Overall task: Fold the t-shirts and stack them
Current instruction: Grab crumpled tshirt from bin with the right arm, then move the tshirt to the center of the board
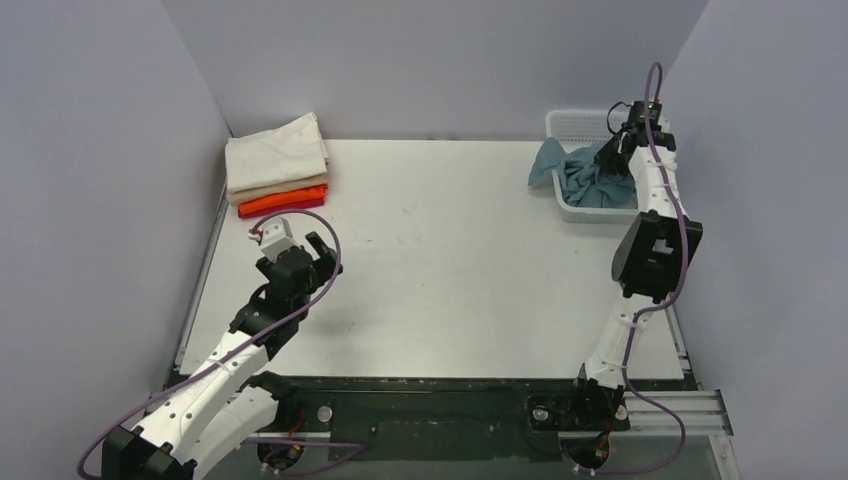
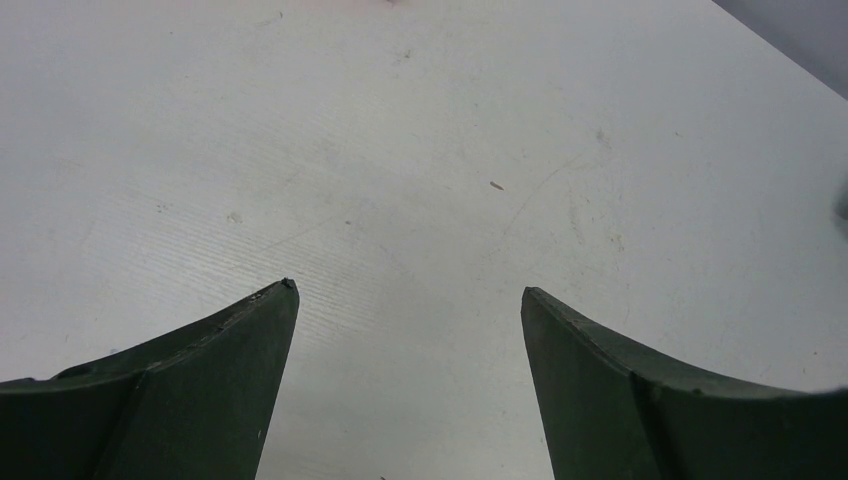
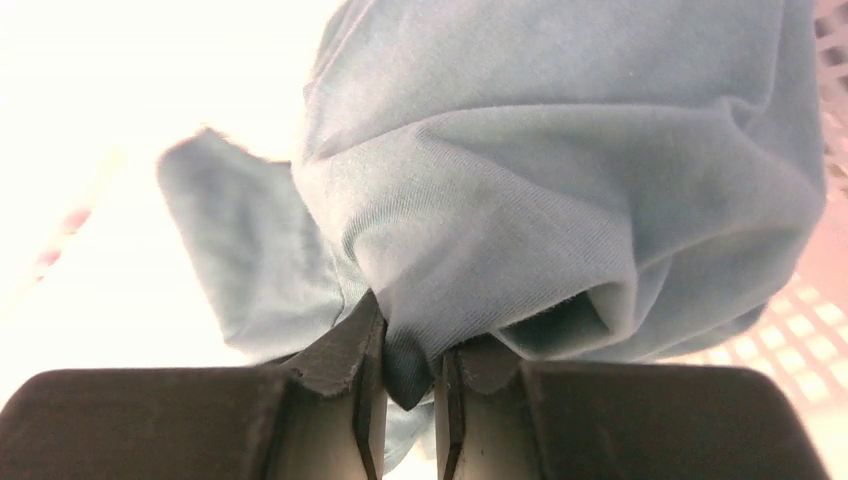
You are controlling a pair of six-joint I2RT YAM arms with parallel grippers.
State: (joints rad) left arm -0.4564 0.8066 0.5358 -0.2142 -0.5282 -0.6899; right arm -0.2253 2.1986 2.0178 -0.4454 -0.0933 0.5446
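A crumpled dusty teal-blue t-shirt (image 1: 585,178) lies in the white mesh basket (image 1: 570,122) at the back right, one part hanging over the basket's left rim. My right gripper (image 1: 610,155) is shut on a fold of this shirt (image 3: 560,200), the cloth pinched between its fingers (image 3: 345,350). A stack of folded shirts sits at the back left: cream (image 1: 275,150) on top, tan (image 1: 270,190) under it, orange and red (image 1: 285,204) at the bottom. My left gripper (image 1: 322,258) is open and empty over the bare table, its fingers (image 2: 240,340) wide apart.
The white table (image 1: 450,250) is walled by grey panels at the left, back and right. The basket stands against the right wall. The arm bases and a dark rail run along the near edge.
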